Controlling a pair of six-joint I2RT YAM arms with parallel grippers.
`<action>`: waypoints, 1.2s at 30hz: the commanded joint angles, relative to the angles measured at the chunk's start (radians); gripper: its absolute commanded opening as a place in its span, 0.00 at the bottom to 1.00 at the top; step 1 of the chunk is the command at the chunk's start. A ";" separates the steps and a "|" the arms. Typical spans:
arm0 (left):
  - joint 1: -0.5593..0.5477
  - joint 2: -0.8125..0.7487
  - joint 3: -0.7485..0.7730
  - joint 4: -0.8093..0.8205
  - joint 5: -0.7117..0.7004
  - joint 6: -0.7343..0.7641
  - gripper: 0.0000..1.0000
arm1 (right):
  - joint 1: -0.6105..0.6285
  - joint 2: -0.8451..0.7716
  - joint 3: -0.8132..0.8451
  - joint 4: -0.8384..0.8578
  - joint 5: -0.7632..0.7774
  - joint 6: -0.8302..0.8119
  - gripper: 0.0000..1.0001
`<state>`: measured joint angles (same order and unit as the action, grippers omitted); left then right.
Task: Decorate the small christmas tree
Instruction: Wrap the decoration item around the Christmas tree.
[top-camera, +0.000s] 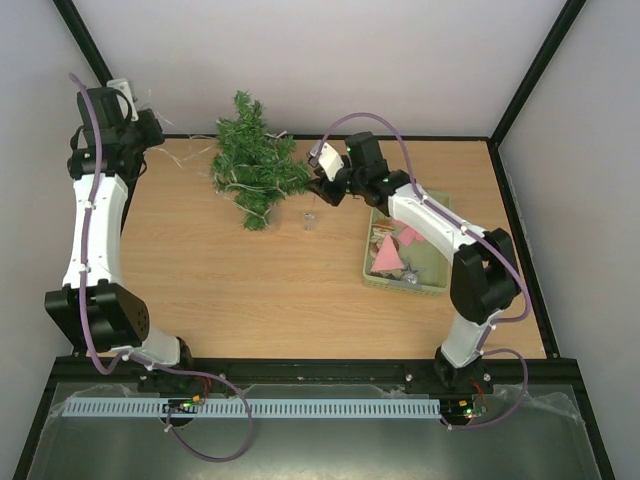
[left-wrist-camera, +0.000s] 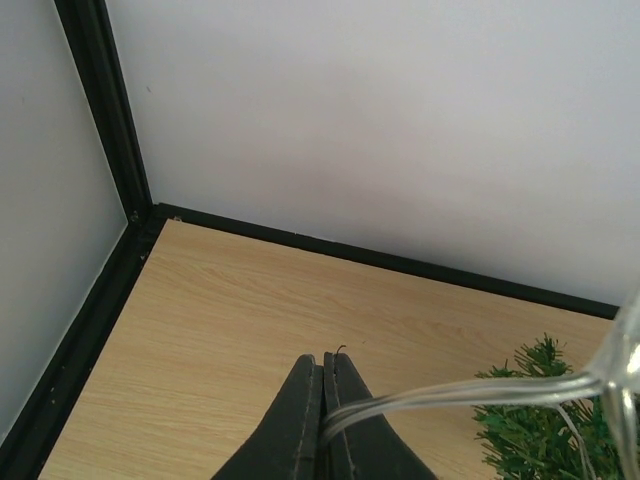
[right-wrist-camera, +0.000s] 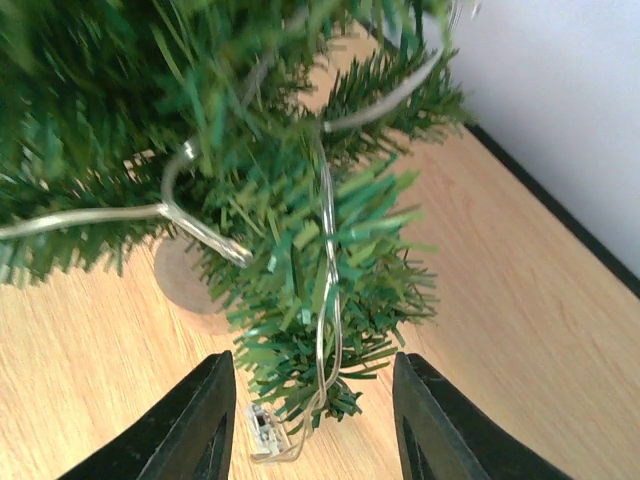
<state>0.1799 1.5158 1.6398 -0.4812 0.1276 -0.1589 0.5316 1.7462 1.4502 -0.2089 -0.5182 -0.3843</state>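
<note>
Wire (right-wrist-camera: 327, 250) across small christmas tree (top-camera: 255, 170)

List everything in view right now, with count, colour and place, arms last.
tree: 1, dark green, far middle of the table
light string: 1, clear wire, draped over the tree; one end runs to the far left corner, the other hangs at the tree's right side
basket: 1, pale green, right side of the table, partly under the right arm
ornaments: several, pink and silvery, in the basket; exact count unclear
table: 1, light wood
left gripper: 1, black, far left corner, shut on the light string
right gripper: 1, black, at the tree's right lower branches, open, branch tips and wire between the jaws
</note>
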 joint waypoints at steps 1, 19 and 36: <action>0.006 -0.040 -0.034 0.002 0.007 -0.019 0.02 | -0.005 0.044 0.036 -0.021 0.003 -0.040 0.40; 0.000 -0.124 -0.095 -0.003 -0.076 -0.030 0.02 | -0.007 0.007 0.085 -0.003 0.086 -0.022 0.02; 0.003 -0.183 -0.153 -0.055 -0.209 -0.044 0.02 | -0.073 0.003 0.306 0.020 0.275 0.126 0.02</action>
<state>0.1799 1.3842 1.5185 -0.5571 -0.0685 -0.1913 0.4683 1.7729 1.6756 -0.2047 -0.2668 -0.2790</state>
